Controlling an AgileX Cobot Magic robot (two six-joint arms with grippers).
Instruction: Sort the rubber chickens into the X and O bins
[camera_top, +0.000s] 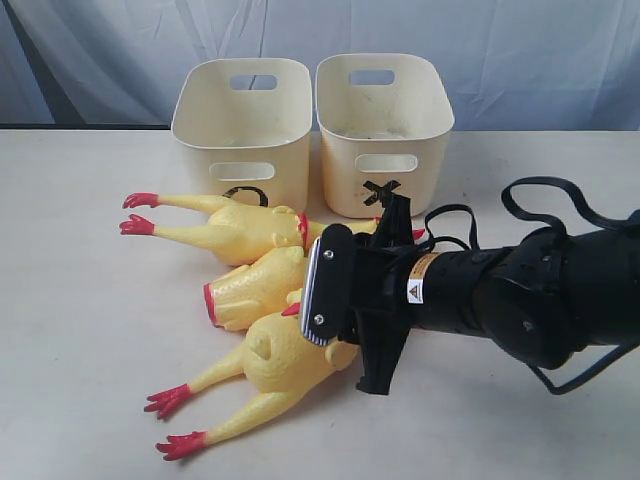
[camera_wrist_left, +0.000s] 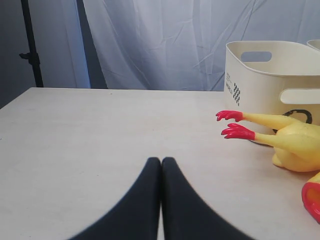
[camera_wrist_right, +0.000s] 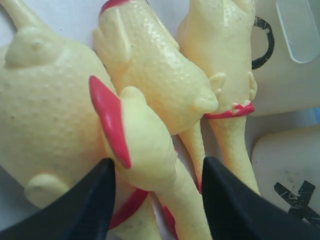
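Note:
Several yellow rubber chickens lie bunched in front of the bins: a long one (camera_top: 232, 228) with red feet at the back, a shorter one (camera_top: 255, 288) in the middle, a long one (camera_top: 275, 362) in front. The O bin (camera_top: 243, 125) stands left of the X bin (camera_top: 385, 115). My right arm (camera_top: 480, 290) reaches in from the right. The right gripper (camera_wrist_right: 157, 172) is open, its fingers (camera_wrist_right: 92, 202) either side of a chicken's head and neck (camera_wrist_right: 145, 145) with a red comb. The left gripper (camera_wrist_left: 161, 161) is shut and empty above bare table, left of the chicken feet (camera_wrist_left: 235, 124).
The cream table (camera_top: 70, 330) runs wide to the left and front of the pile. A blue-grey curtain (camera_top: 520, 50) hangs behind the bins. Black cables (camera_top: 560, 200) loop off the right arm. The O bin (camera_wrist_left: 272, 75) shows in the left wrist view.

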